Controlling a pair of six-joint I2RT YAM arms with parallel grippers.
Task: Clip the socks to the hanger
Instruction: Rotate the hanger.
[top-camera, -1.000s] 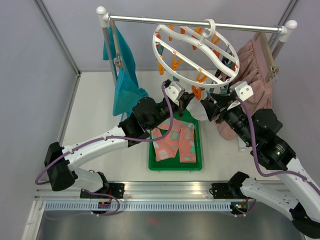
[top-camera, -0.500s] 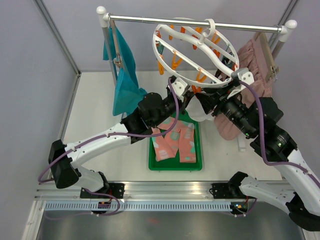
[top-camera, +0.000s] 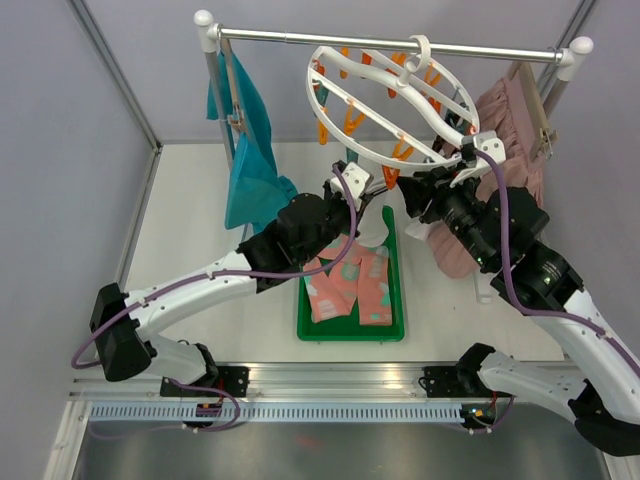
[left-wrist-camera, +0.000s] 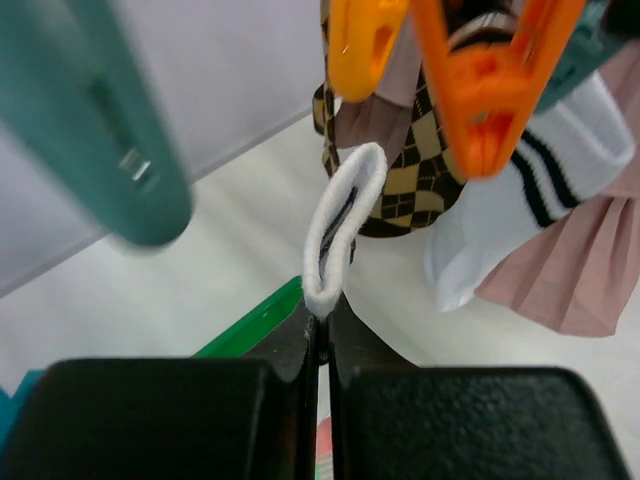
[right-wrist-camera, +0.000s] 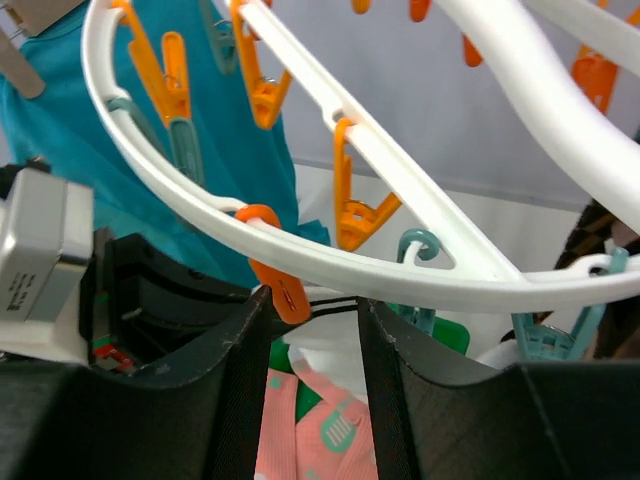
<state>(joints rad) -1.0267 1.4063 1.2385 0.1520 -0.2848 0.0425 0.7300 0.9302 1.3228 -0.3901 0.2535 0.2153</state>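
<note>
Far left – teal garment (top-camera: 245, 150) hangs from the rail (top-camera: 300, 38)

Left gripper (left-wrist-camera: 320, 345) is raised above the far end of the green tray (top-camera: 350, 336). Its jaws are pressed tight on the edge of a white sock (left-wrist-camera: 343, 225) – the cuff stands up above the fingertips, just below an orange clip (left-wrist-camera: 490, 80). A blurred teal clip (left-wrist-camera: 100, 130) hangs close to the lens on the left

Tray holds pink socks (top-camera: 350, 285) lying flat, side by side

Behind the held cuff, an argyle sock (left-wrist-camera: 410, 190) and a striped sock (left-wrist-camera: 530, 200) hang down, with the striped one to the right

Hanger (right-wrist-camera: 380, 270) hangs by its hook from the middle of the rail, tilted, with its near rim low between the two grippers

Right gripper (right-wrist-camera: 312, 305) is up at that near rim. Its jaws stand apart and hold nothing. Another orange clip (right-wrist-camera: 282, 290) on the rim sits in the gap, against the left-hand finger and clear of the other

Far right – pink skirt (top-camera: 505, 125) on the rail, behind the right arm
</note>
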